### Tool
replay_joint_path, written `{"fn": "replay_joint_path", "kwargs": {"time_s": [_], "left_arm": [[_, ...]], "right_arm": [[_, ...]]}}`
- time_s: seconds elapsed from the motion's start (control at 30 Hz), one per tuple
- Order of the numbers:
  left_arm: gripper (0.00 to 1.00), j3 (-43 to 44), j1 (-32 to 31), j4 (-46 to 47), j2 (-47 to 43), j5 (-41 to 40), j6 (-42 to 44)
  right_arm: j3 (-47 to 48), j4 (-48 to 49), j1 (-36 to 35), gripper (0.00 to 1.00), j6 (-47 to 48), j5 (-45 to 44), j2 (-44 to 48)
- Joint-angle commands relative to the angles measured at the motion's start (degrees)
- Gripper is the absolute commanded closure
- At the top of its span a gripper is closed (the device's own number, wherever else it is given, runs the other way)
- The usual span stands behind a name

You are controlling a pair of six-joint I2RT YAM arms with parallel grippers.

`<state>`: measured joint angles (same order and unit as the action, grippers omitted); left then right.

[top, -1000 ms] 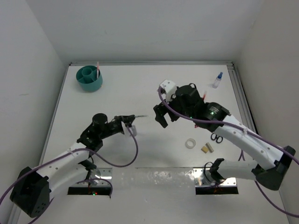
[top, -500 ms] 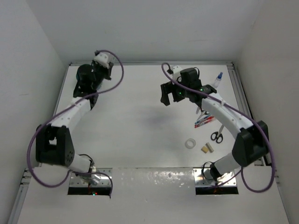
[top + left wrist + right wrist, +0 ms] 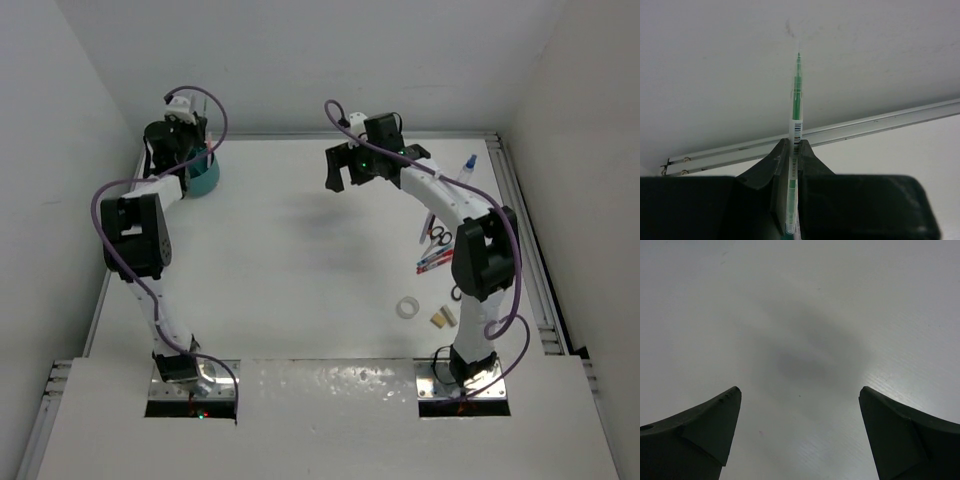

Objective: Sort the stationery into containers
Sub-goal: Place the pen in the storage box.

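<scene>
The teal pot (image 3: 205, 181) stands at the far left corner of the table. My left gripper (image 3: 181, 142) hangs just above it, and its jaws (image 3: 792, 143) are shut on a thin green pen (image 3: 796, 100) that points up toward the back wall. My right gripper (image 3: 341, 170) is open over bare table at the far middle, and in the right wrist view nothing lies between its fingers (image 3: 710, 425). At the right lie red and blue pens (image 3: 436, 262), black-handled scissors (image 3: 437, 236), a white tape ring (image 3: 407, 307), tan blocks (image 3: 443, 318) and a blue-capped bottle (image 3: 468, 169).
White walls close in the table on the left, back and right. A metal rail (image 3: 880, 120) runs along the foot of the back wall. The right arm's forearm (image 3: 476, 262) stands over part of the stationery pile.
My left arm has swung from the near-left table out to the far left corner, carrying the green pen above the pot. The right gripper has moved farther back, still open.
</scene>
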<state>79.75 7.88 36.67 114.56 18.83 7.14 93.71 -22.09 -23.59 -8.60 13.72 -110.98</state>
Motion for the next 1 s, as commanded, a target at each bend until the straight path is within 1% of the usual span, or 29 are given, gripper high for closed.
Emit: {"fn": "replay_joint_path", "kwargs": {"time_s": [0.0, 0.23, 0.43, 0.7, 0.97], "left_arm": [[1.00, 3.0, 1.5, 7.5, 2.8, 3.8, -1.7], [1.00, 1.7, 2.1, 11.8, 7.2, 4.6, -4.2], [1.00, 2.2, 2.2, 13.1, 10.0, 4.4, -5.0], [1.00, -1.3, 2.6, 13.8, 10.2, 3.4, -3.5], [1.00, -1.9, 2.9, 12.9, 10.0, 2.8, -2.8]], "right_arm": [[3.0, -1.6, 0.6, 0.01, -0.5, 0.1, -0.7], [3.6, -4.3, 1.1, 0.01, -0.8, -1.0, -1.1], [4.3, -7.0, 0.9, 0.01, -0.9, -2.6, -0.7], [3.0, -7.7, 0.8, 0.01, -1.2, -3.8, 0.9], [3.0, -8.1, 0.5, 0.01, -1.1, -3.9, 0.9]]}}
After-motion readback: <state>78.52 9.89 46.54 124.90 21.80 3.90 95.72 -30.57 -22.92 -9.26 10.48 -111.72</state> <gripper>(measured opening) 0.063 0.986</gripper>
